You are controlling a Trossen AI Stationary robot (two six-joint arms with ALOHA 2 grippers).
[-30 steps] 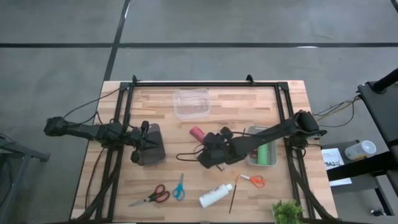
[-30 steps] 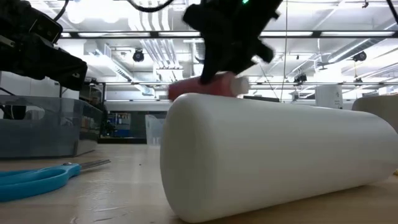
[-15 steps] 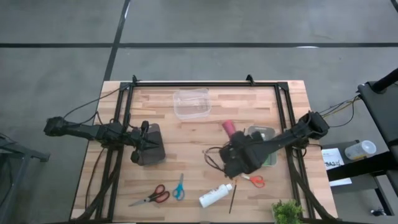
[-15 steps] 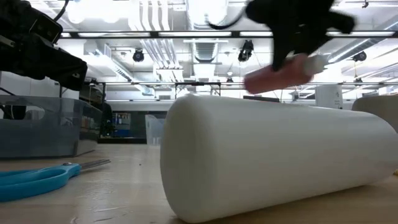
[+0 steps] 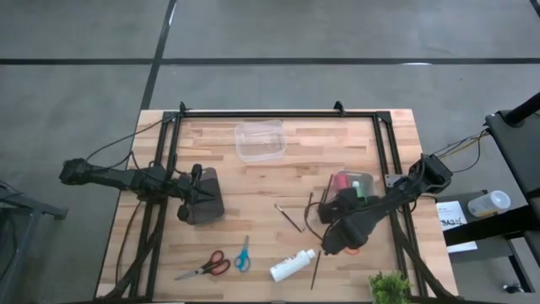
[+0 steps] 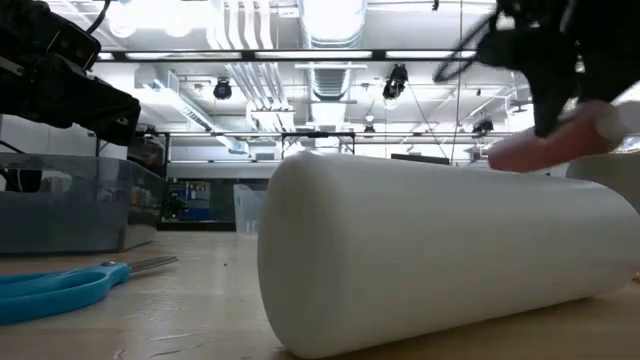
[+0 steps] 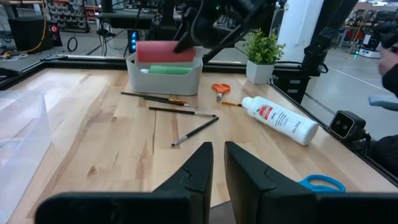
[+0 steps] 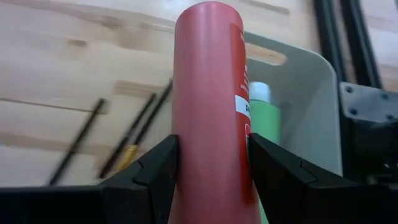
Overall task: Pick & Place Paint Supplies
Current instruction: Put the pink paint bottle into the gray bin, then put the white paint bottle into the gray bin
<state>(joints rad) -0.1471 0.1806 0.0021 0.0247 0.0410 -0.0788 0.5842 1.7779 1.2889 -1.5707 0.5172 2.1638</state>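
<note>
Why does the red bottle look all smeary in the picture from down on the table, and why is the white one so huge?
In the low view the red bottle is streaked by motion blur; the white bottle lies right before that camera, so it looms. In the right wrist view the red bottle looks sharp, while the brushes behind are soft.

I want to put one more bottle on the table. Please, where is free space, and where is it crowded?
Bare wood lies between the clear container and the scissors, right of the parked left gripper. It is crowded near the grey bin: the right gripper holds the red bottle there, beside loose brushes and the white bottle.
</note>
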